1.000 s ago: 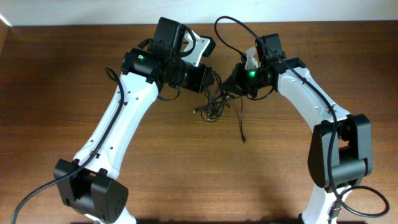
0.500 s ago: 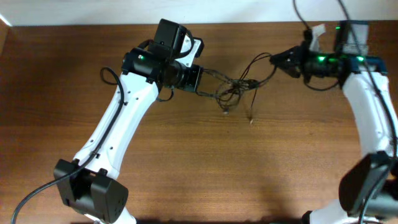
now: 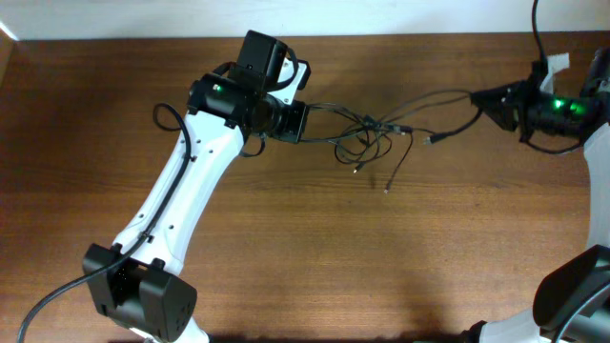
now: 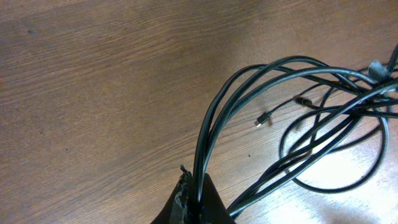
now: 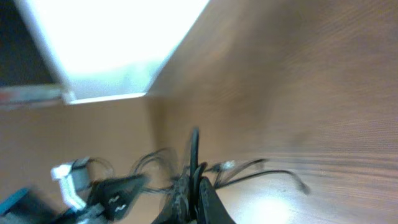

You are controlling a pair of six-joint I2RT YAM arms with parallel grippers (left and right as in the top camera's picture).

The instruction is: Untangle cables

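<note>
One worktop (image 3: pixel 381 276), brown wood grain, carries everything listed below.

Two arms. The left arm (image 3: pixel 191 181) reaches from the near-left corner up to the far middle, and its pose has changed slightly over the last second. The right arm (image 3: pixel 599 152) has swung from the centre out to the far-right edge and is largely cut off in the overhead view.

Two hands. The left hand (image 3: pixel 303 121) is clenched on a bundle of several strands, which fan out from its fingers in the wrist view. The right hand (image 3: pixel 481 96) is pinched closed on more than one strand and points left toward its partner.

One set of cables (image 3: pixel 367 129). A second ago they were a tight bunch between the two hands; now they are drawn into a long span from hand to hand across the far middle of the worktop.

One snarl (image 3: pixel 374 124) sits nearer the left hand, its loops still crossing. Judgement: the tangle is opened up but not yet separated.

Several plugs (image 3: pixel 431 141) on loose ends trail toward the near side.
</note>
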